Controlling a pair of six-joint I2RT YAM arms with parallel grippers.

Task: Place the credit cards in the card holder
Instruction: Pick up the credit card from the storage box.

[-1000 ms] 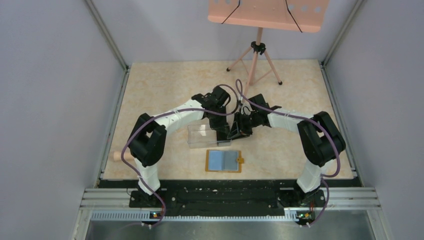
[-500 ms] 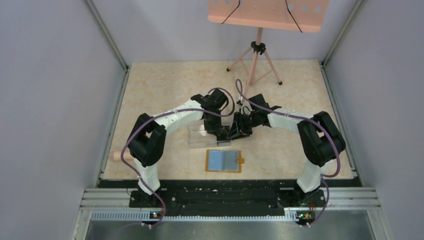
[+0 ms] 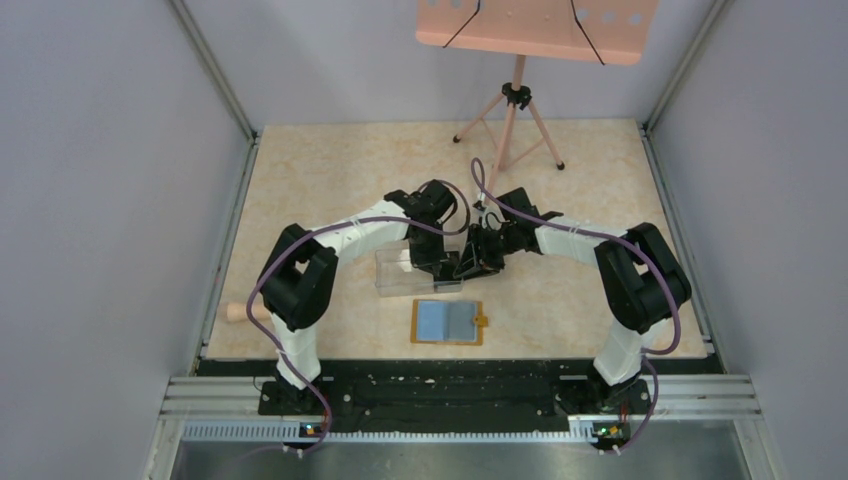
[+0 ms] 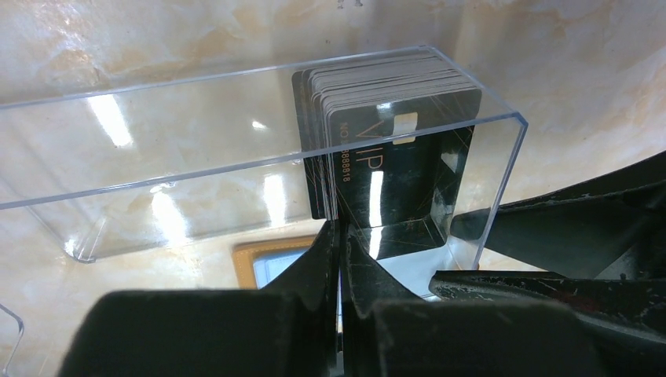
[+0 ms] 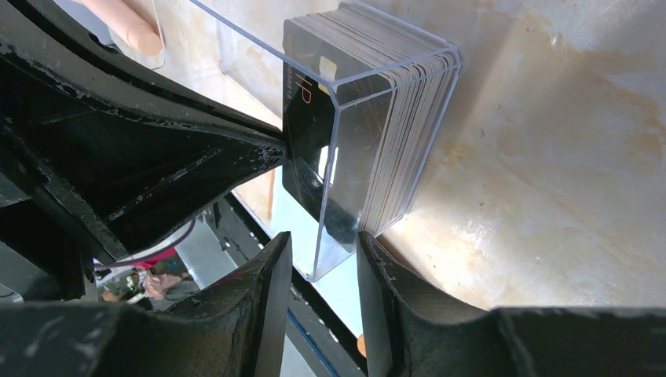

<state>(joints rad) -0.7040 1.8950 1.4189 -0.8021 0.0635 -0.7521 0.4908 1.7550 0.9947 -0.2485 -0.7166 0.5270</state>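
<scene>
1. Location of the task's thing: the credit cards (image 4: 393, 169) stand on edge as one packed stack at the right end of the clear plastic box (image 4: 157, 133). The rest of the box is bare.
2. Box: it lies near the middle of the surface (image 3: 330, 180), long axis parallel to the near edge.
3. Card holder (image 3: 447, 322): lies open, pockets up, just on the near-edge side of the box and apart from it.
4. Left fingers (image 4: 336, 239): closed together, tips meeting at the edge of the front-most card, the one marked VIP. I cannot confirm whether that card is nipped between them or merely touched.
5. Right fingers (image 5: 375, 263): part open, set either side of the box's right end wall, up against it. I judge this a steadying hold on the box.
6. Governing relation: the card faces look across the box's width, and the front card is the one nearest my left fingers.
7. Judgement: the left arm is the one placed to lift that card clear of the box. The holder then lies a short way toward the near edge.
</scene>
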